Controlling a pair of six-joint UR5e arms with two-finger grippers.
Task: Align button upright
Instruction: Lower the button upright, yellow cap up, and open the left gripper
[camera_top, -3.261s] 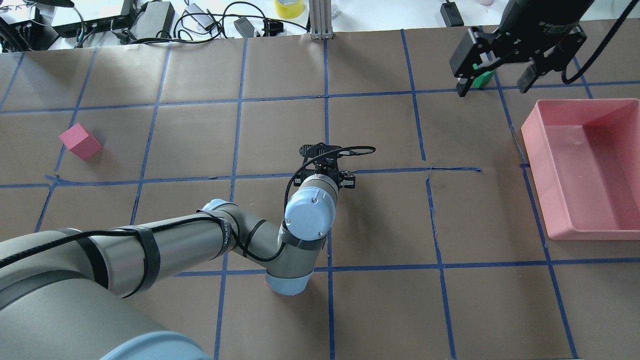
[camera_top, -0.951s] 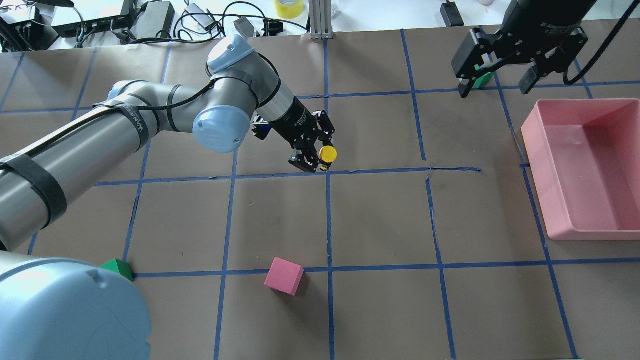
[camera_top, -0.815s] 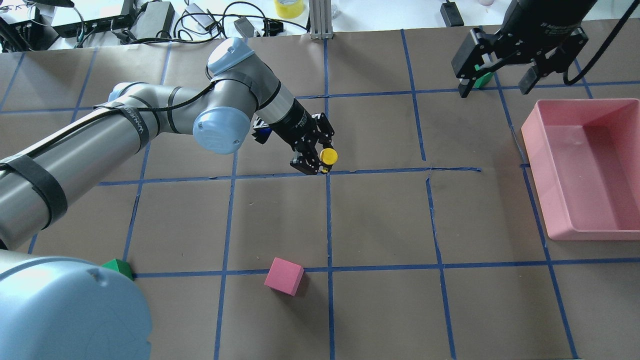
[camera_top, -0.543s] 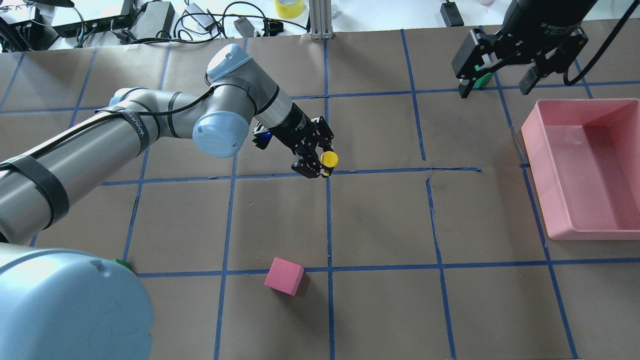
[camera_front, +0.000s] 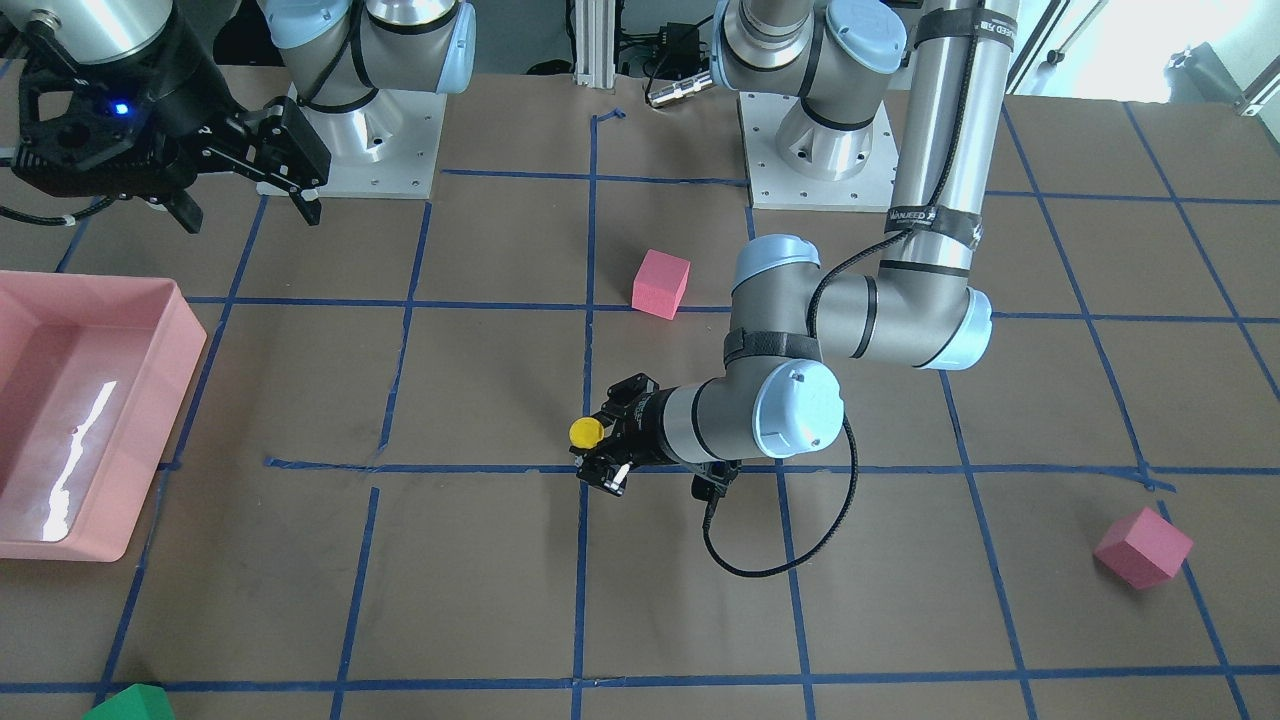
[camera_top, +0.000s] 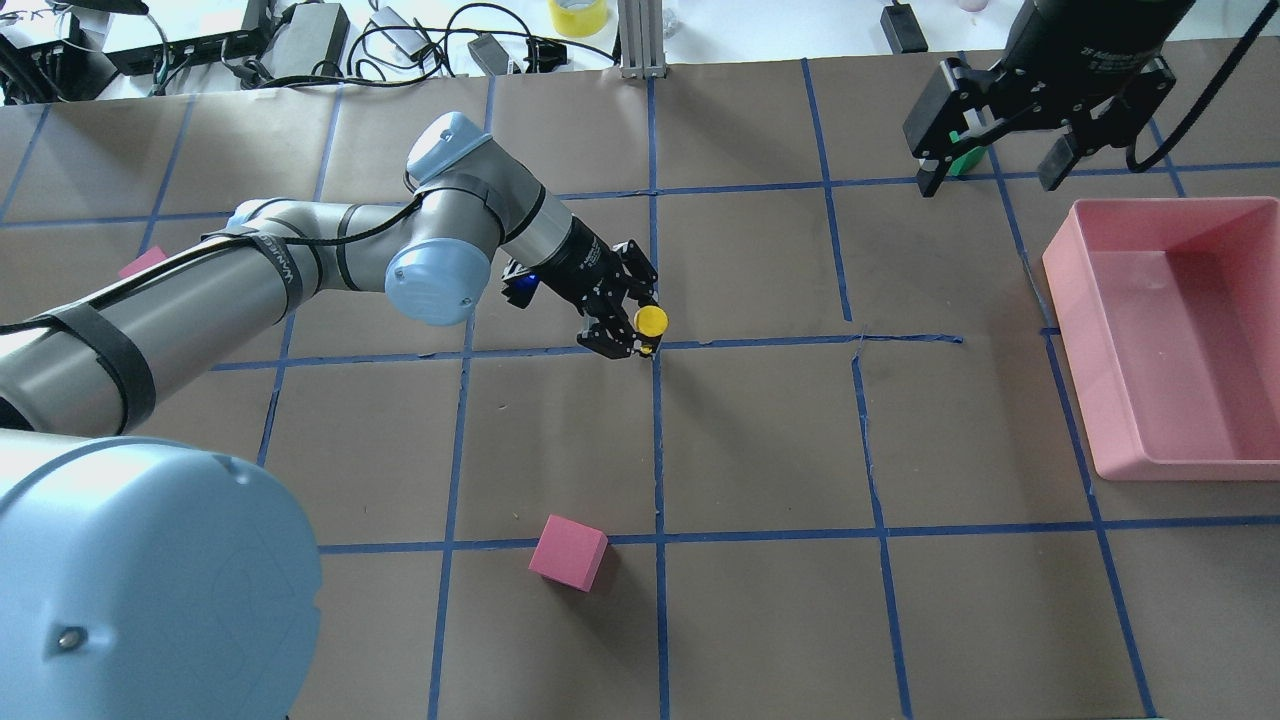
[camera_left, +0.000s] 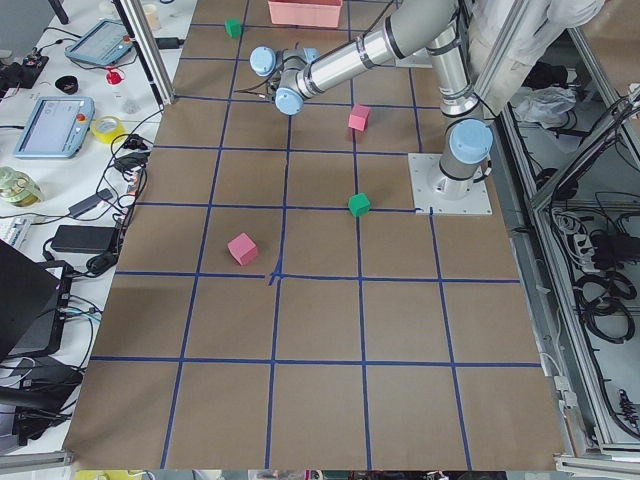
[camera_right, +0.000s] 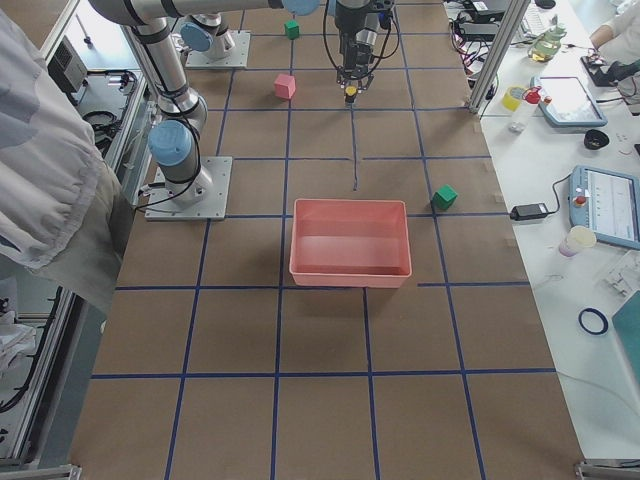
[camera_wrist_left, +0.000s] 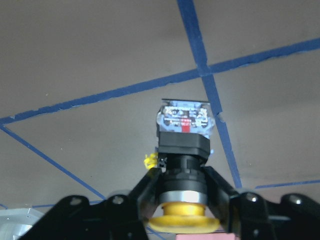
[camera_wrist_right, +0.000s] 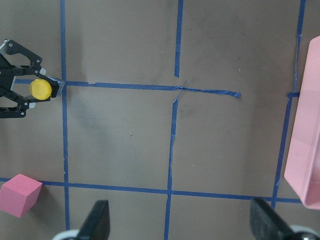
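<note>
Tabletop (camera_top: 760, 440) papered brown, blue tape grid (camera_top: 658, 450), button (camera_top: 651, 320) gripped

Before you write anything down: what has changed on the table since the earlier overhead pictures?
The left gripper, earlier pointing straight down, now tilts at a slant, shut on the button, yellow cap up, and has eased toward the tape crossing. The right gripper, pink tray and near pink cube stayed put.

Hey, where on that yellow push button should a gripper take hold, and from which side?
Grip the button at its narrow black collar, between yellow cap and blocky terminal base, coming side-on across its axis, as the left gripper does. The wider cap and base should likely stop slipping.
</note>
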